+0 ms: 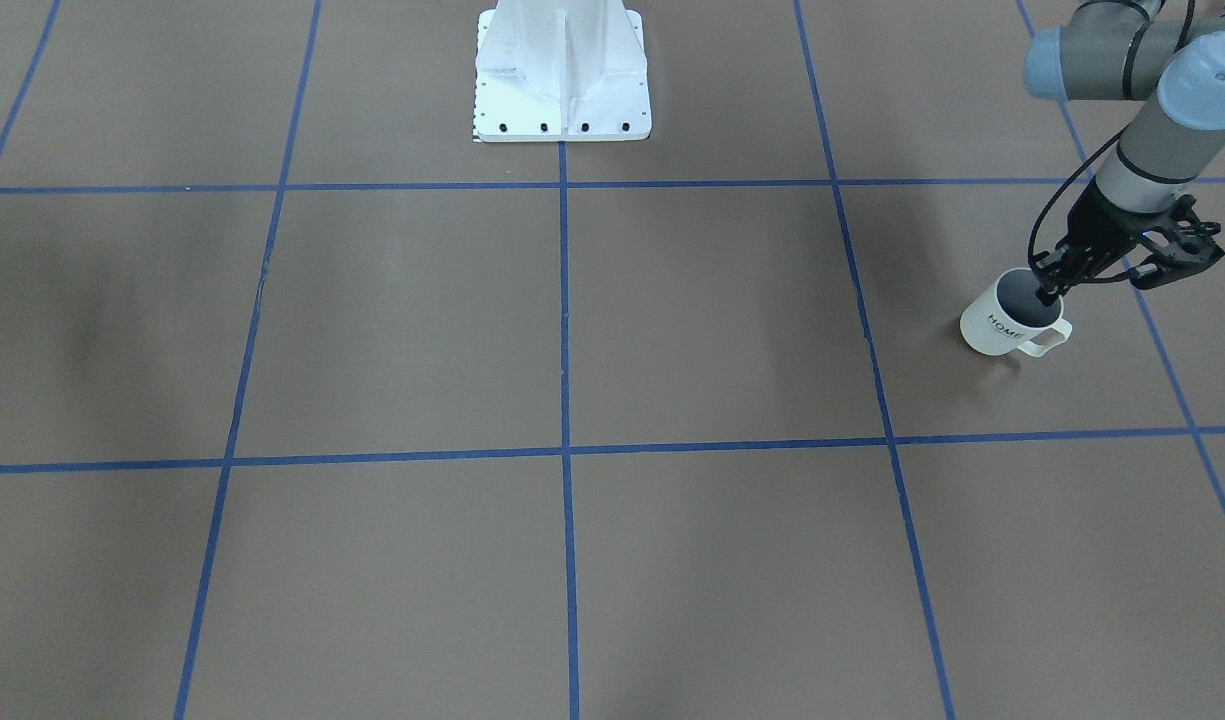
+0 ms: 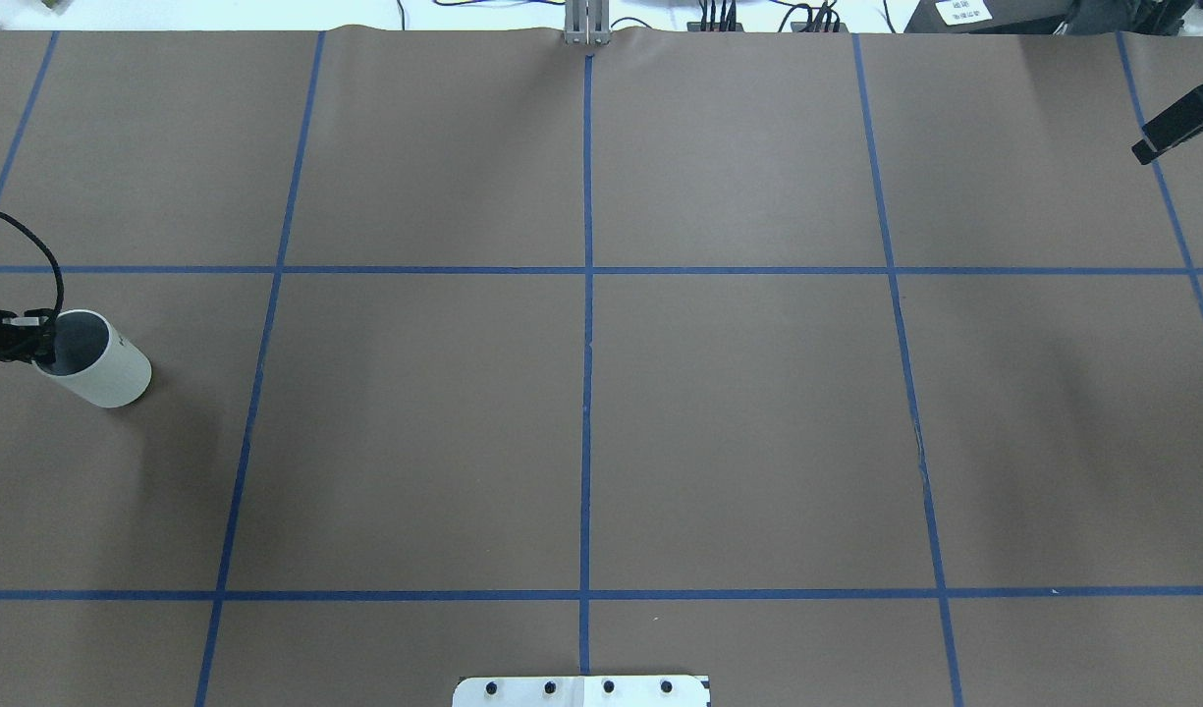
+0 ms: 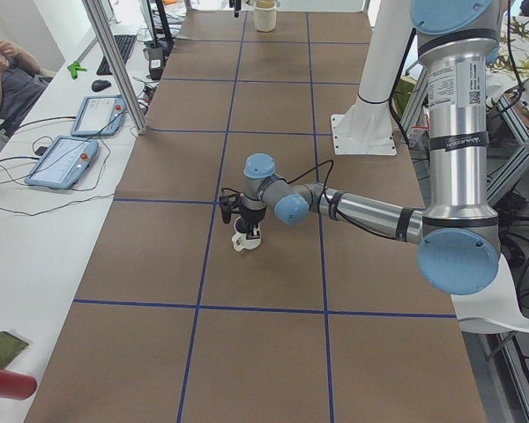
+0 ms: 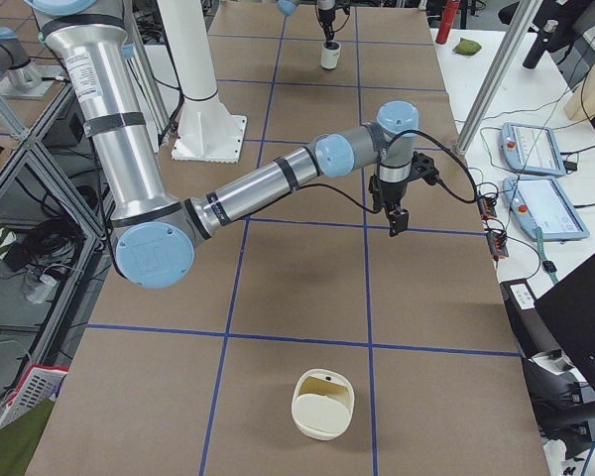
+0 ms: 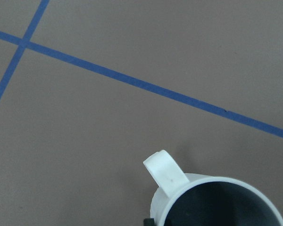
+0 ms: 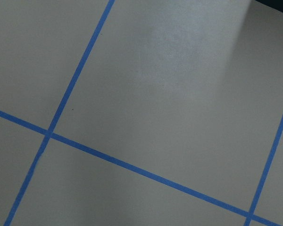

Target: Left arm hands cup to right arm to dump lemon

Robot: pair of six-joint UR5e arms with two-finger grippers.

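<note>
While the cup (image 1: 994, 326) stands at the bench's (image 1: 672, 320) left end, its rim is clamped by the left gripper (image 1: 1047, 292); next, a lift toward the right gripper (image 2: 1145, 149), which is open, is needed.

black "home" lettering on the side of the cup (image 1: 994, 338), qr-code label (image 3: 459, 85) on the left arm (image 3: 456, 167), its print unreadable

The cup (image 1: 1002, 325) is dark inside, so its contents cannot be told. The overhead view's left edge cuts off most of the left gripper (image 2: 36, 339). The right gripper (image 4: 398, 218) is open.
</note>
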